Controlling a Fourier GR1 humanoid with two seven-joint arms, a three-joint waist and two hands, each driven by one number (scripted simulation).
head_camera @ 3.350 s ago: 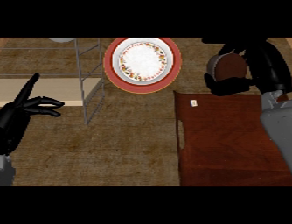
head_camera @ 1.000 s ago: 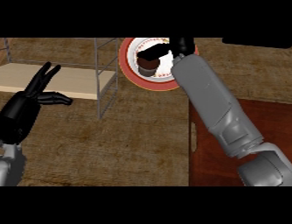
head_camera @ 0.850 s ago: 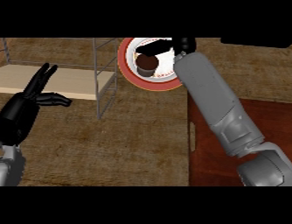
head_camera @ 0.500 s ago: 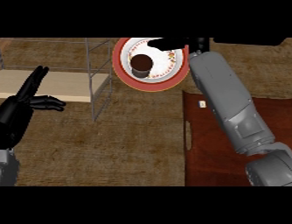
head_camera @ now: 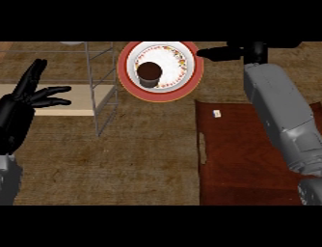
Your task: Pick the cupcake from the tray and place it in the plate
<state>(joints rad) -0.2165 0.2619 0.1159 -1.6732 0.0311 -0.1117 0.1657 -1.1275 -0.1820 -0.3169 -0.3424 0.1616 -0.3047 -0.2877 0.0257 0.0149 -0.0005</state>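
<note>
Dark cupcake (head_camera: 149, 74) upright on plate (head_camera: 130, 79)

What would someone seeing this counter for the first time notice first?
Probably the dark brown cupcake standing on the round red-rimmed white plate at top centre. Next, the grey right forearm reaching up the right side over the dark red tray, its black right hand just right of the plate. The black left hand rests open at the left edge.

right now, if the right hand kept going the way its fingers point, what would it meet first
Probably the plate: the right hand points left at its red rim, the cupcake beyond. Height is unclear, so it might pass above.
</note>
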